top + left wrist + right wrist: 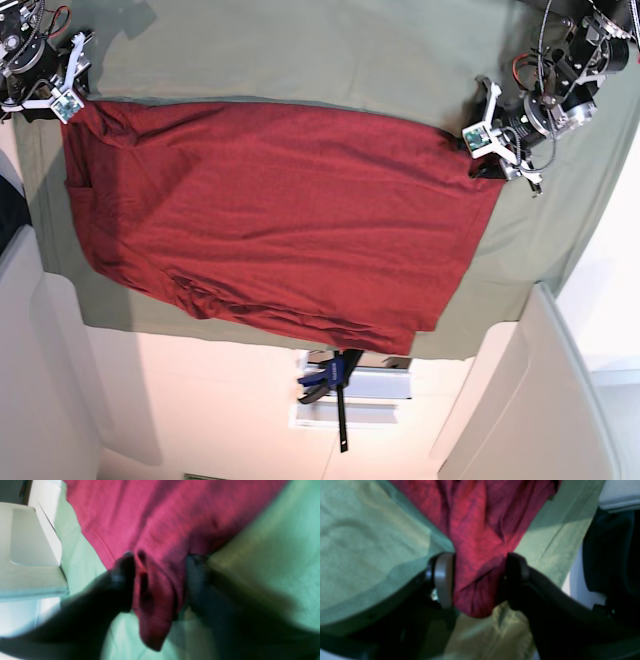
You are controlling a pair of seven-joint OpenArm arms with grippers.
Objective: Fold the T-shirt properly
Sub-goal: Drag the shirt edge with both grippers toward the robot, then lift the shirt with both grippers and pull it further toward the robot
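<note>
The sage-green cloth (pixel 300 50) covers the tabletop, and the T-shirt (pixel 280 220) lies spread across it, mostly flat, with loose rumples along the edge farthest from both grippers. Each arm has taken one corner of the shirt's near edge, so the step in hand looks like the grasp before the first fold.

The right gripper (pixel 477 580) has a bunched corner of the maroon fabric pinched between its jaws; the jaws stand fairly wide apart only because the wad of cloth fills the gap. The rest of the shirt fans out ahead of it over the green cloth.

The left gripper (pixel 160 580) straddles a folded tongue of the shirt corner. Its fingers sit against either side of the fabric, but the blurred view does not show whether the hold is firm.

The next move probably calls for both arms to lift together, keeping that edge taut, and to carry it over the body of the shirt without dragging the green cloth beneath.
</note>
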